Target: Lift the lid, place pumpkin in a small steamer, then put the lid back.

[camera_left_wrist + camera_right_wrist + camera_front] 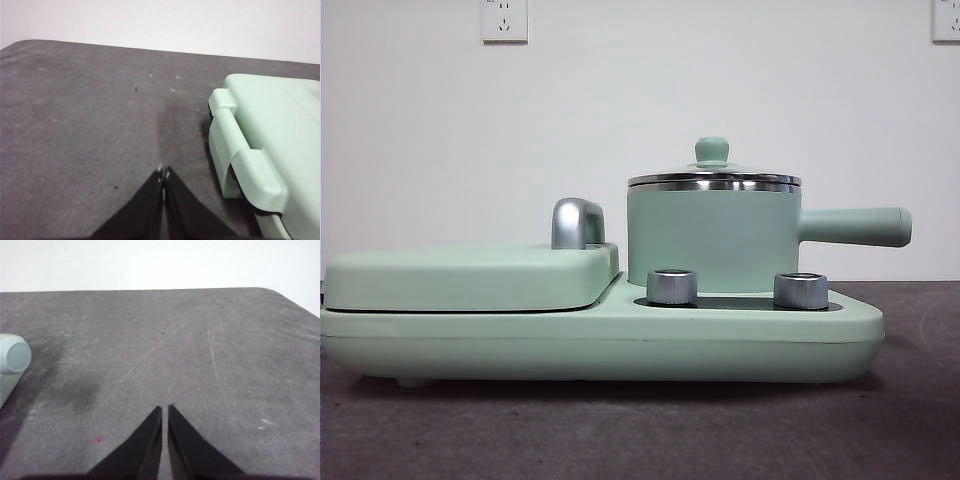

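Nothing dark reaches into the front view, where the lid (713, 178) sits closed on the small steamer (712, 238), its long handle sticking out sideways, the pot standing on the wide base (620, 335) behind two chrome dials (672, 287) and beside a flat cover (470, 275) with a chrome handle. From the left wrist, the left tool (163, 173) has its jaws pressed together, holding nothing, above the grey table (90, 125) just beside the base's corner. From the right wrist, the right tool (164, 408) is all but closed and empty over bare table, with the steamer's handle end off to one side; I can't see the pumpkin anywhere.

lid (713, 176) on small steamer (712, 240), steamer on base (600, 340)
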